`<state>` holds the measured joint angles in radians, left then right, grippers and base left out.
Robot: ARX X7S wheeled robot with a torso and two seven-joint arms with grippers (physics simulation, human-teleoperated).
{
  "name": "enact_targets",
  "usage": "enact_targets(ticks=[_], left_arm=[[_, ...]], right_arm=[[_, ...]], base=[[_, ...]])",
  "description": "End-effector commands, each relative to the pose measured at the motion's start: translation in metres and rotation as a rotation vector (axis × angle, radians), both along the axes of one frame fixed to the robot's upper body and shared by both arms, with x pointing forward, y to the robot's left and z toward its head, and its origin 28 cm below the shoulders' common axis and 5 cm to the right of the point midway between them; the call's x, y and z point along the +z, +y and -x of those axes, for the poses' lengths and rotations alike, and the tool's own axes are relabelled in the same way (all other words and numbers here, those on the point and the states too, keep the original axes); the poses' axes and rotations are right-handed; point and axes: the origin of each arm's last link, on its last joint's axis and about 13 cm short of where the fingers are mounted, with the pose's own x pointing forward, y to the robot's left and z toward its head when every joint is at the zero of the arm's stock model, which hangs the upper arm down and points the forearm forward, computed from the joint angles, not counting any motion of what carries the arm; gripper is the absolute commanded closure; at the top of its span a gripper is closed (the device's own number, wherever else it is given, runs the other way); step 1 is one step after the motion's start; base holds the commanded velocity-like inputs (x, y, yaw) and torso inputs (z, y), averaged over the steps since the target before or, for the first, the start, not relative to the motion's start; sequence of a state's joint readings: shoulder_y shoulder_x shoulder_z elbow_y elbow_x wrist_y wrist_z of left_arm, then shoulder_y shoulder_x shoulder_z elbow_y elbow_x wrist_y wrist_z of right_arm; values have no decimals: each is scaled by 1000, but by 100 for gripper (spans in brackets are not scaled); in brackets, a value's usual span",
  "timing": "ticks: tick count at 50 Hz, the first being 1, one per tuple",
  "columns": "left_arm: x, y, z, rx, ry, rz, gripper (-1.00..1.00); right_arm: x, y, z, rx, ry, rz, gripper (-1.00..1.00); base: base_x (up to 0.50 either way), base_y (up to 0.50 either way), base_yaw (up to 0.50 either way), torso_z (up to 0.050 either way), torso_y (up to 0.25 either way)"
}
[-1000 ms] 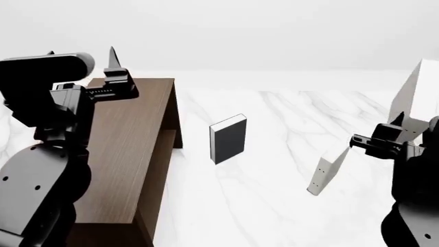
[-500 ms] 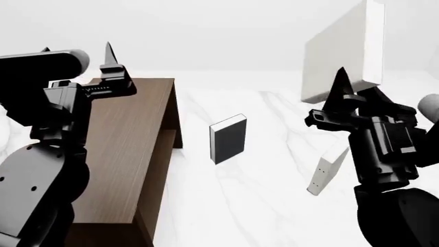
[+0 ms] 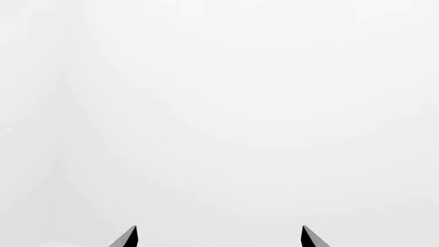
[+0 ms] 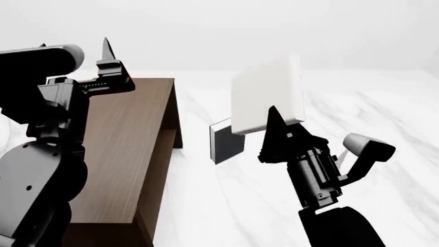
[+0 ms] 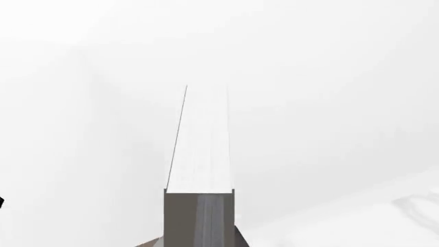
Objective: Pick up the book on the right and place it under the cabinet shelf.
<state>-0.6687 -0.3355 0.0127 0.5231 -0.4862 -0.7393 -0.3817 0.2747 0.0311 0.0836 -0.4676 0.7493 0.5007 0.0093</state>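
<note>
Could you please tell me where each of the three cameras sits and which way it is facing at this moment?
Head view: on the robot's head, looking forward and down at the cabinet, black book and both arms; right gripper lifts the white book.
Left wrist view: by the left gripper, facing blank white; only its fingertips show.
Right wrist view: by the right gripper, looking along the held book's edge.
Shared: the white book, in head and right wrist views.
</note>
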Motion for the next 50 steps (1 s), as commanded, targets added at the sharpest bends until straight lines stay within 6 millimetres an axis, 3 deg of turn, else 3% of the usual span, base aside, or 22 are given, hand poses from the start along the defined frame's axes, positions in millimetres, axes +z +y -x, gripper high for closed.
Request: enact_targets(ticks=[1,11,24,50], left_arm=[[2,0,1,-12,-9,8,-100],[2,-1,0,-15,-9,6,-100],[0,-1,0,-15,-8,4,-100],[0,0,1,-17,-9,2,-100]], right_arm=[[-29,13,3,95,30,-115,100],[-63,22,13,131,126,-172,100],[-92,27,23,149,223,-221,100],[-134,51,13,226,360,-246,100]], base=[[0,0,0,0,0],[0,0,0,0,1],[0,0,0,1,2],[0,0,0,0,1]])
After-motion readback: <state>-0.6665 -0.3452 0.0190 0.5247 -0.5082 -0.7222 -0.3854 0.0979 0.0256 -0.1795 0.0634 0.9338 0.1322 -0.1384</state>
